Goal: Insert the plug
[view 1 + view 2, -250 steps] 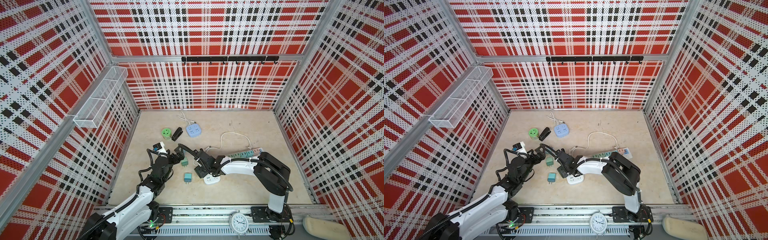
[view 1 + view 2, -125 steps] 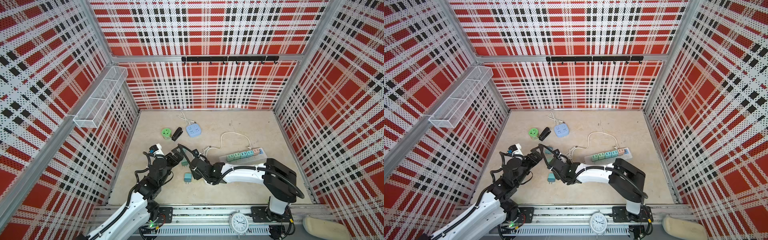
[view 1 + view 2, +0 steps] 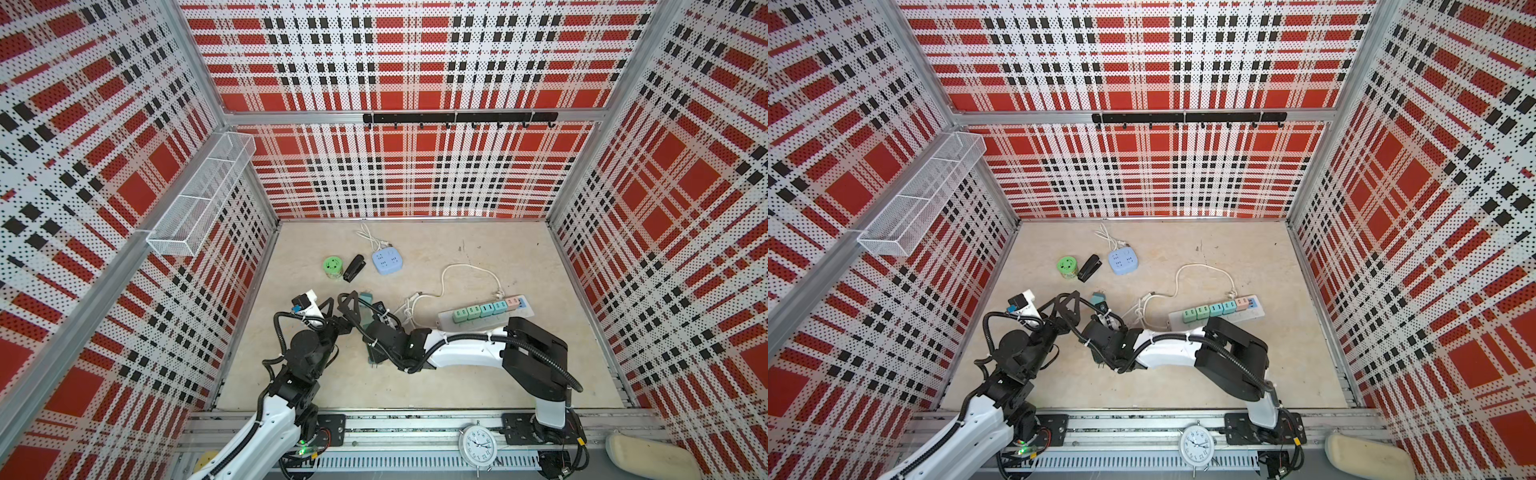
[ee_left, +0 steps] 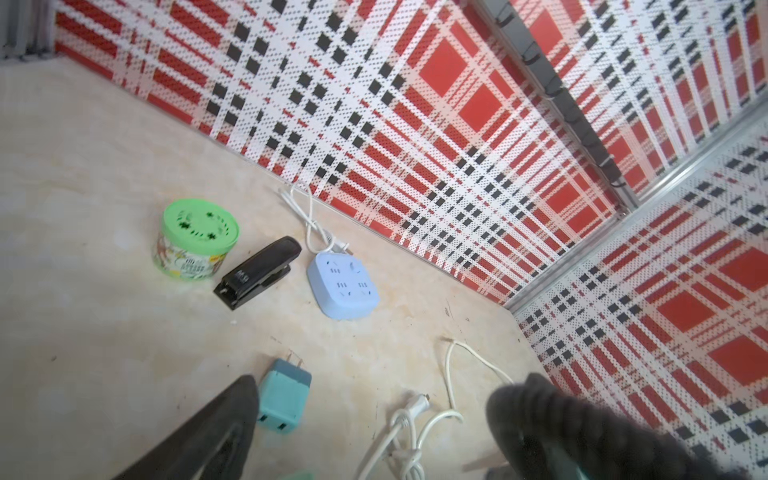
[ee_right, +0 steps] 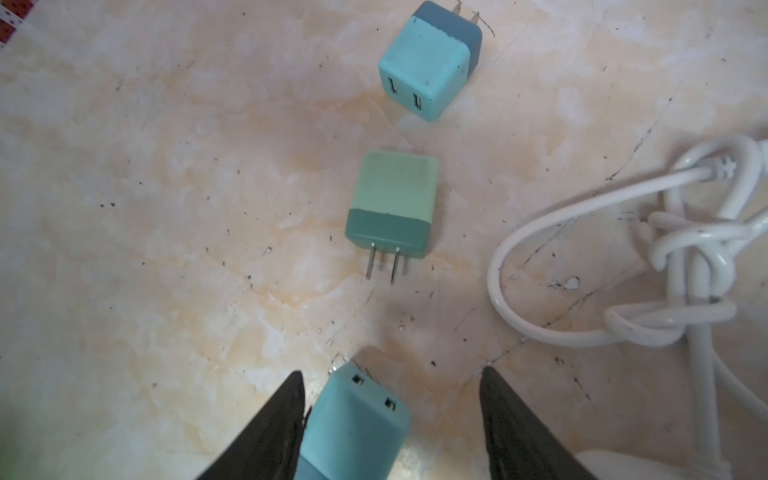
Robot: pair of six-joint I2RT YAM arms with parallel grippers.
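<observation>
both top views: high overhead from 6 o'clock, facing the back wall (image 3: pixel 411 166) at 12 o'clock. left wrist: low, oblique, towards that wall. right wrist: close above the floor (image 5: pixel 166 208), looking down. both wrist views share one teal plug (image 4: pixel 284 395).

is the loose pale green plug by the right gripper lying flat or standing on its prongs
Lying flat: the pale green plug rests on its side on the table, both prongs bare and pointing along it.

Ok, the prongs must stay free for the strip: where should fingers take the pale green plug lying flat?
Come from above, pinch the pale green plug across its side faces on the light body; it lies flat, prongs out one end.
</observation>
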